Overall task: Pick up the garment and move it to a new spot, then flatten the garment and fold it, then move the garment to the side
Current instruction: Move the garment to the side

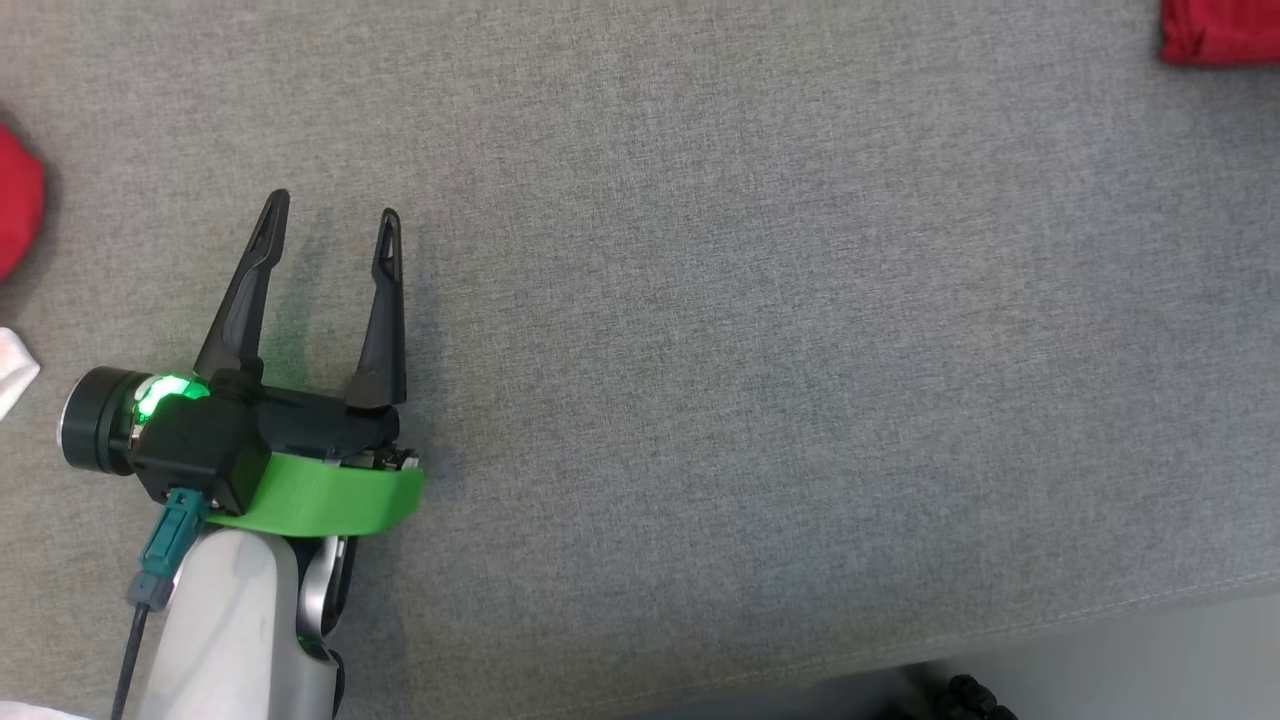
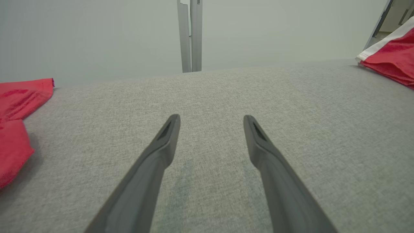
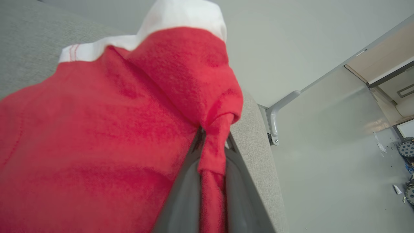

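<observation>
Red garment (image 3: 97,145) sat pinched thin in my right gripper (image 3: 212,142) at the surface's (image 1: 800,300) far-right corner; could've slipped. Left gripper (image 1: 334,205) gaped empty.

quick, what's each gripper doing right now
left gripper: open, holding nothing
right gripper: closed on the red garment

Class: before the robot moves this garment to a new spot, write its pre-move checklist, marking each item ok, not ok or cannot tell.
1. Grip: right end effector shut on red garment, ok.
2. Spare arm: left end effector open, empty, ok.
3. Room: grey surface has bare space for a new spot, ok.
4. Flatness: red garment bunched at the pinch, not ok.
5. Clearance: other red cloth apart from left end effector, ok.
6. Lift: red garment off the surface, cannot tell.
</observation>
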`<state>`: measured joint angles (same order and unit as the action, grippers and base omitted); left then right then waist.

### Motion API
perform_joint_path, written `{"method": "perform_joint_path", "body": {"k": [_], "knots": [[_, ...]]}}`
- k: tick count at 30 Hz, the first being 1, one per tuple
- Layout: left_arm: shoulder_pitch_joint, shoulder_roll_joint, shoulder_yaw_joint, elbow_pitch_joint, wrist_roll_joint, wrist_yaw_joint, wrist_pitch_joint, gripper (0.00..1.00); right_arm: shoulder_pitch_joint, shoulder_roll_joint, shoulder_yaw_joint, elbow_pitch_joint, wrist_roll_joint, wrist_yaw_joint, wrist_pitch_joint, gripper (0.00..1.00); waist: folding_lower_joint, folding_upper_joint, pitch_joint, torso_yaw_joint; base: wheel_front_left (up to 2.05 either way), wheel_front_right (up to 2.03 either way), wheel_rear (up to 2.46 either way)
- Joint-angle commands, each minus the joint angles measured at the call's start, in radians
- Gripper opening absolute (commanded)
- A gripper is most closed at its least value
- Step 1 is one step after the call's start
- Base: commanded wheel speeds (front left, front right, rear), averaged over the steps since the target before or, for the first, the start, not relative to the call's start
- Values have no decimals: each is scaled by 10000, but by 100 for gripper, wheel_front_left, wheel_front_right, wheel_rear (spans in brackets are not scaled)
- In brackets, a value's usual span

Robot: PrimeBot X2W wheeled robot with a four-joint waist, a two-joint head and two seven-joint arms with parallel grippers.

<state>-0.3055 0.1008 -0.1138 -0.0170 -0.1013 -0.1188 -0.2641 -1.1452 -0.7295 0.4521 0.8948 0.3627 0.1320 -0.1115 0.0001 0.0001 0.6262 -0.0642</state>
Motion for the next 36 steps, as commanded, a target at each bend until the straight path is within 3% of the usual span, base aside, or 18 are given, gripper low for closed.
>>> {"method": "perform_joint_path", "body": {"k": [1,10,11,12,19,28,36], "knots": [[-157,60,-2,-40,115,-36,-1,100,-298,-99,-39,-31,-77,-25,32,0,-1,-1,128,-3,0,0,0],[-273,-38,-22,-89,81,-17,-1,100,-810,-291,-214,571,-342,-24,380,0,-1,-1,261,98,0,0,0],[-281,-49,-28,-92,75,-17,-1,100,-842,-281,-260,609,-374,-24,306,24,-1,-1,262,104,0,0,0],[-283,-61,-40,-86,72,-17,-1,100,-864,-247,-311,633,-375,-24,231,100,-1,-1,256,115,0,0,0],[-74,-151,16,104,-3,17,-1,100,-701,190,-481,818,-868,-24,-607,100,-1,-1,-360,246,0,0,0],[875,-301,290,386,-212,197,-1,100,231,1513,-253,328,-931,-24,-1421,100,-1,-1,-2193,465,0,0,0],[2036,-362,688,638,-382,373,-1,100,1993,2747,-324,-960,-664,-24,-1536,100,-1,-1,-3795,678,0,0,0]]}}
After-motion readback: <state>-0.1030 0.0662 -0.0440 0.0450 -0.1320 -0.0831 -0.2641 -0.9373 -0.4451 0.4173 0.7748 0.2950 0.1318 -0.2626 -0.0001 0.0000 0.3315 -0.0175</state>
